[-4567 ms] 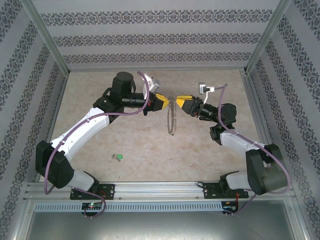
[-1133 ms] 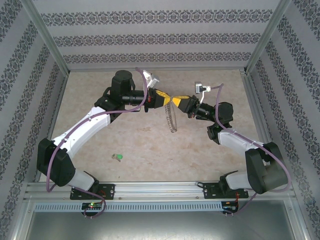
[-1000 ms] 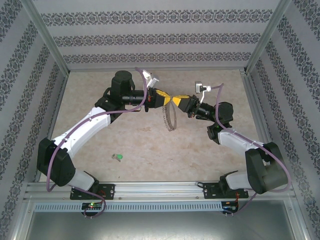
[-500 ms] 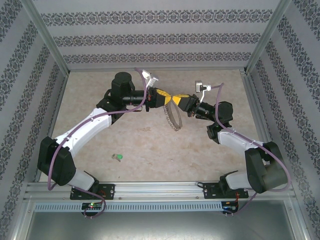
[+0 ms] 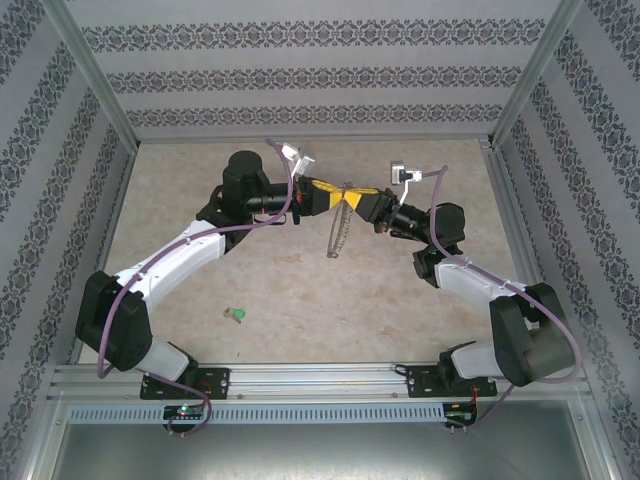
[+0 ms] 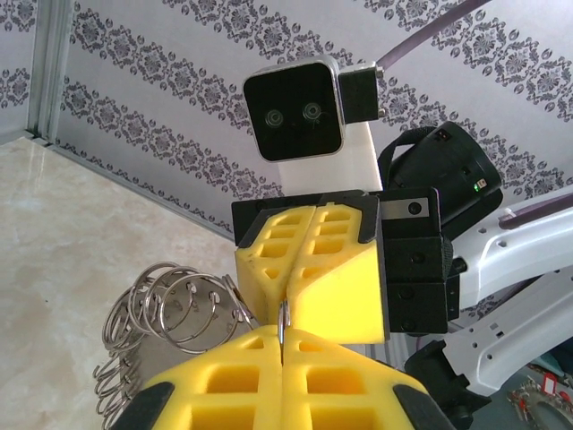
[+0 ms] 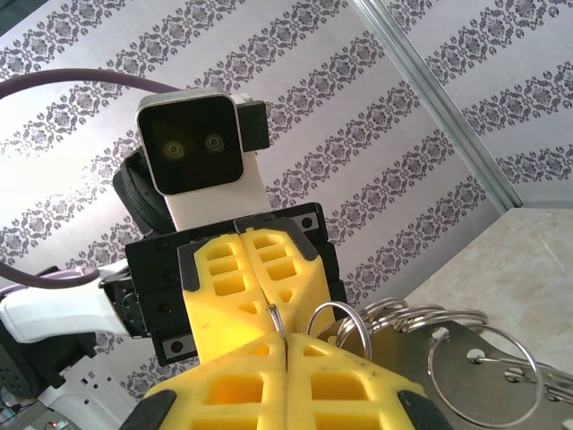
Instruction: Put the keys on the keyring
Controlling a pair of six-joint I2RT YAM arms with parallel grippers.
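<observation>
Near my bases, at about 7 o'clock from the middle of the table [image 5: 300, 300], the green key [image 5: 236, 315] lies loose on the surface. It is in the same place as some seconds ago, and it is well apart from both of my hands.

Farther out, over the middle of the table, my left gripper [image 5: 338, 193] and my right gripper [image 5: 358, 200] meet tip to tip. Some seconds ago there was a gap between them with the keyring [image 5: 338, 232] hanging in it; now the gap is gone. Both pairs of yellow fingers are pressed together on the same thin wire of the ring, the left from 9 o'clock and the right from 3 o'clock. In the left wrist view the wire stands between the pads, and a bunch of small rings [image 6: 170, 309] hangs at 8 o'clock from the pinch.

Half a second ago the ring showed as an open oval. Now it has turned and hangs as a narrow oval toward 6 o'clock from the pinch.

I judge that the ring is well secured, but no key is in hand. One gripper will have to release and go back for the green key.

Beyond my hands, at 12 o'clock, is the patterned wall [image 5: 320, 80].
</observation>
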